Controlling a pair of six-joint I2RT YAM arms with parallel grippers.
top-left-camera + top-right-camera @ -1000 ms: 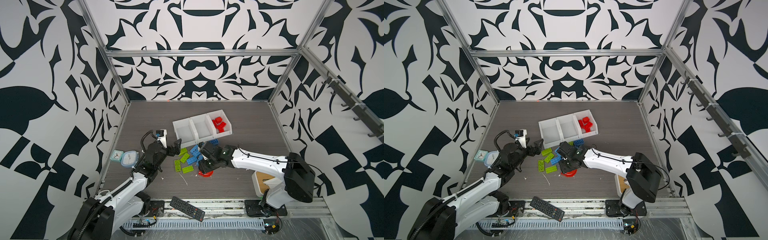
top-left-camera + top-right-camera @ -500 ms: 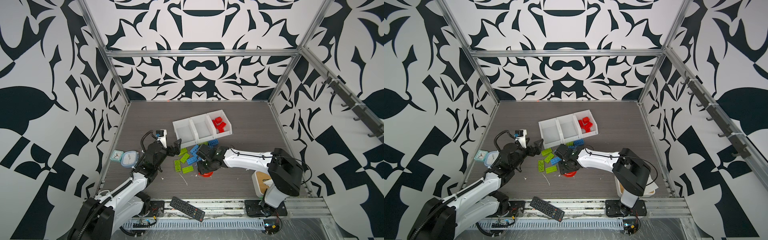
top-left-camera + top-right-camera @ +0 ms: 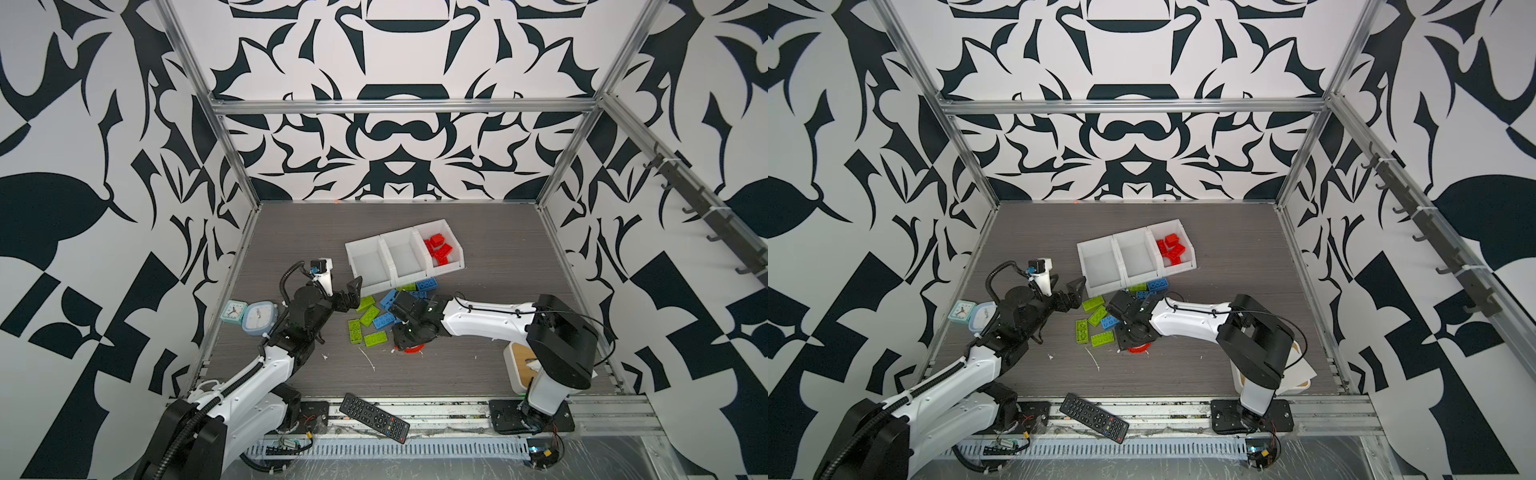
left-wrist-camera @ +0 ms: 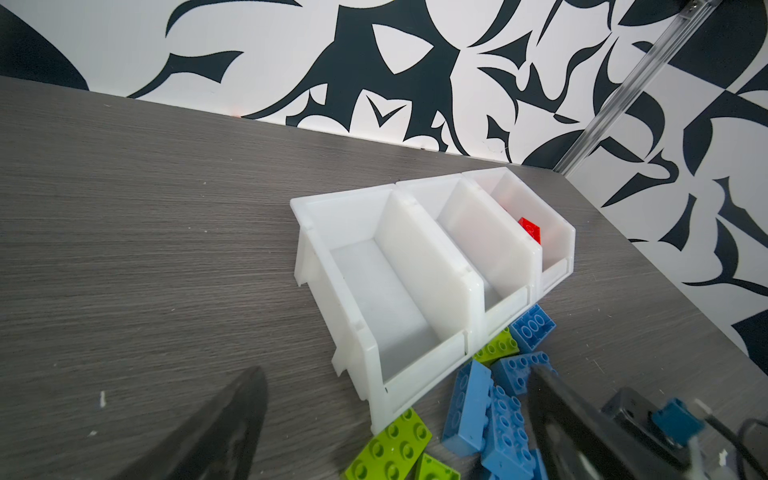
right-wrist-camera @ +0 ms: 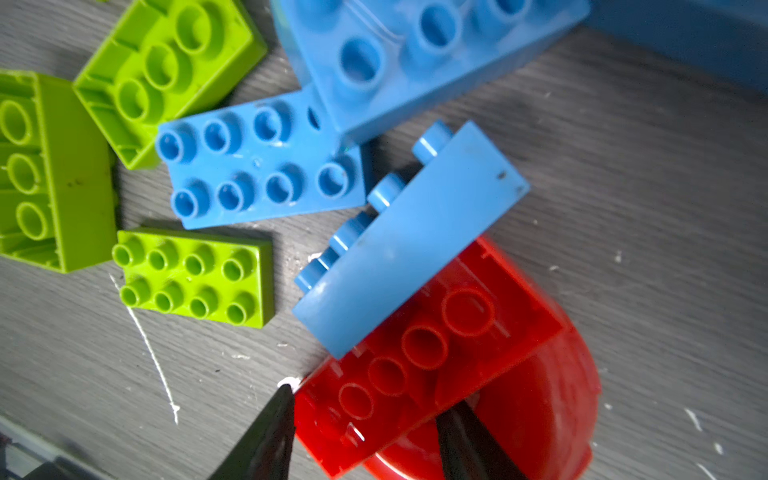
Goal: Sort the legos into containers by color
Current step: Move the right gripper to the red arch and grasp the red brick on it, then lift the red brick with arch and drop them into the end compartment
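The grey wood-grain tabletop point(image 3: 478, 374) carries everything. Near its middle, toward the far edge, sit the three joined white plastic bins point(image 3: 386, 257). Only the right-hand one is filled, with solid red bricks point(image 3: 438, 249). Just before their low fronts lies a loose heap of lime-green and blue studded bricks point(image 3: 370, 315).

The left gripper point(image 3: 351, 296) hangs at the heap's left side, beside the left bin's front, jaws spread wide and empty. The right gripper point(image 5: 370, 399) is down at the heap's near side. Its fingers are parted around one end of a red brick, which lies tilted over a round red dish.

A blue brick point(image 5: 407, 241), lying on its side, leans across that red brick. On a lift I'd expect it to tumble or ride along. The hold would be on slick plastic at one end, so the red brick could swing or slip out before reaching the red bin.
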